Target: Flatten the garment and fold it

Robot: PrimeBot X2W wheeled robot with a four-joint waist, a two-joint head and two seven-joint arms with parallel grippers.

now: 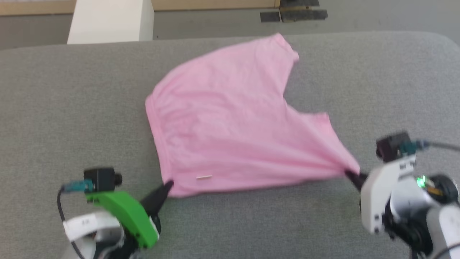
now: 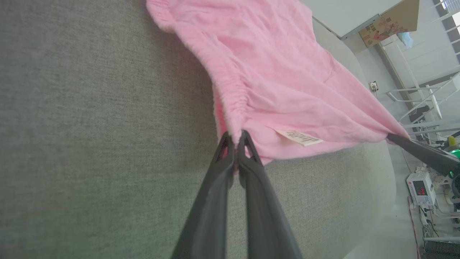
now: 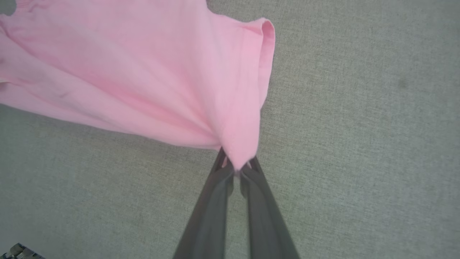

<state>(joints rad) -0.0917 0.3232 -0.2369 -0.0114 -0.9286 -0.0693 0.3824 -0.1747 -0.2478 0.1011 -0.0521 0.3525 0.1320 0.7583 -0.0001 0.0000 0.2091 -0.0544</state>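
The light pink, thin, wrinkly cloth shorts [image 1: 222, 126] lie stretched across the grey cloth-covered desk [image 1: 64, 108]. My left hand [image 1: 168, 185] is clamped on the waistband corner [image 2: 233, 118], and my right hand [image 1: 349, 174] on a leg hem [image 3: 267, 54]. Both pinches are tiny, so pulling further could tug the cloth free.

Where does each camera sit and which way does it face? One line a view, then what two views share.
Head view: on the robot's head, looking forward and down at pink shorts on a grey table; left gripper lower left, right gripper lower right, each pinching a corner.
Left wrist view: on the left wrist, looking along its fingers to the waistband corner and label.
Right wrist view: on the right wrist, looking along its fingers to a leg corner.
Shared: head and left wrist views both show the label.
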